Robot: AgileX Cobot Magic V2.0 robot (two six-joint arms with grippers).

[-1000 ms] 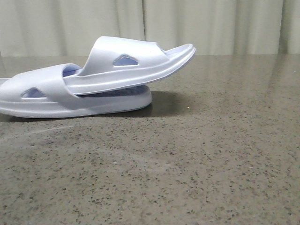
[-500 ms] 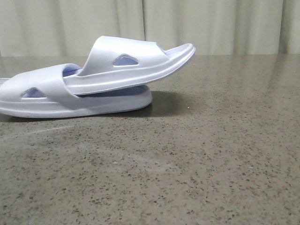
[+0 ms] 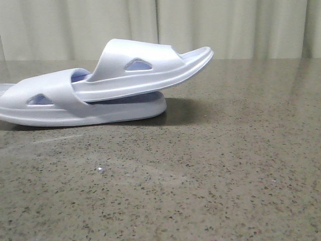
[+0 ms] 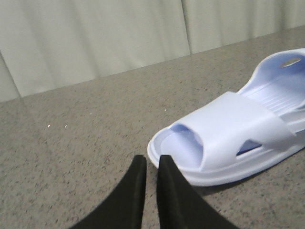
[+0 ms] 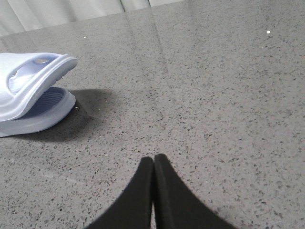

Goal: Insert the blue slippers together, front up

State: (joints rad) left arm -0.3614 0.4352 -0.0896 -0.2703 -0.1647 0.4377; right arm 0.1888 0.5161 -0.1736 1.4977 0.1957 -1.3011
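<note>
Both black end effectors, left [image 4: 151, 164] and right [image 5: 153, 164], hover pinched together, empty, over the speckled grey stone counter [image 3: 225, 165]; two pale blue moulded foam slippers [image 3: 100, 88] sit nested.

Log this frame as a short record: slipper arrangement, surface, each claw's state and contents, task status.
slippers: upper slipper pushed in under the strap of the lower slipper, its free end tilted up to the right
lower slipper: lies flat on the table
left claw: fingers nearly together, holding nothing, just short of the lower slipper's open end
right claw: shut, holding nothing, over bare table away from the slippers
background: pale curtain
task status: slippers look nested, both claws off them
</note>
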